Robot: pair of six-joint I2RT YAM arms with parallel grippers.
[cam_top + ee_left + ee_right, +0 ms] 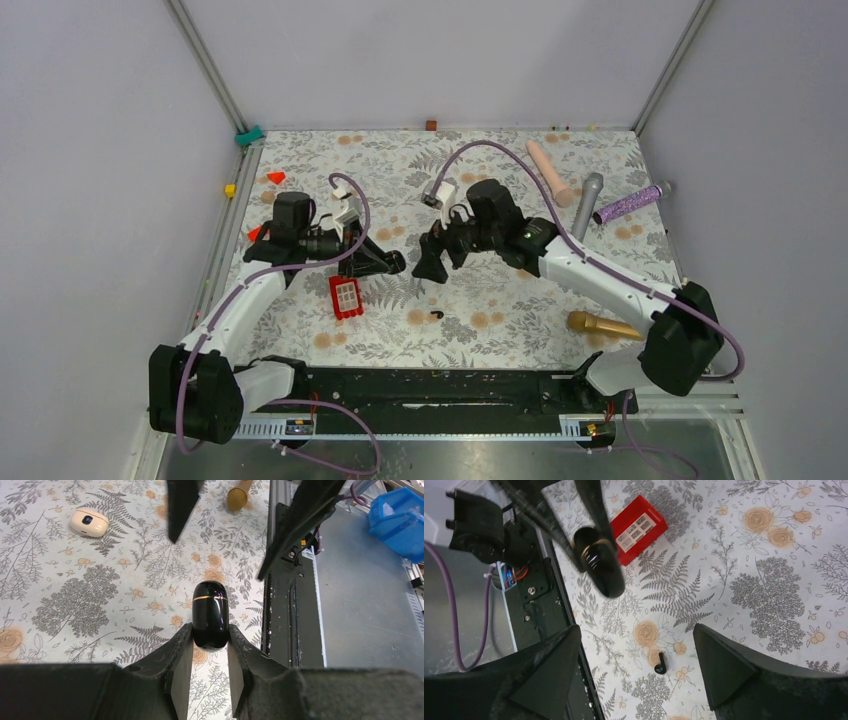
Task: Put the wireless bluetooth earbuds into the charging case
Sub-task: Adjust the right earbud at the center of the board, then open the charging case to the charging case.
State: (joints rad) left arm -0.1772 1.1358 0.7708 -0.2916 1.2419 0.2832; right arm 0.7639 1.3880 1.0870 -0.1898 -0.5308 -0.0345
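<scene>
Plainly, the left gripper (pixel 211 630) is clamped on the case (pixel 210 611), a glossy black oval with a thin gold line around it. Its two fingers (pixel 179 655) press on the near end of the case, and the rounded far end juts out past the fingertips. In the top view this grip sits near the middle of the table (pixel 500 300), just far and right of the red block (pixel 345 296), which lies flat on the flowered cover.

The right gripper (pixel 636 627) faces the left one from just beside it, with its jaws spread wide and nothing between them. Its wrist view looks down past both fingers onto one earbud (pixel 660 664), a tiny black piece lying alone on the table. In the top view, the earbud (pixel 436 314) is near of both grippers and right of the red block, and nothing touches it. No second earbud shows in any view, and I cannot tell whether the case is open.

A cream case (pixel 89 522) lies on the table in the left wrist view, well apart from the black one. A gold microphone (pixel 600 325) lies near the right arm's base.
</scene>
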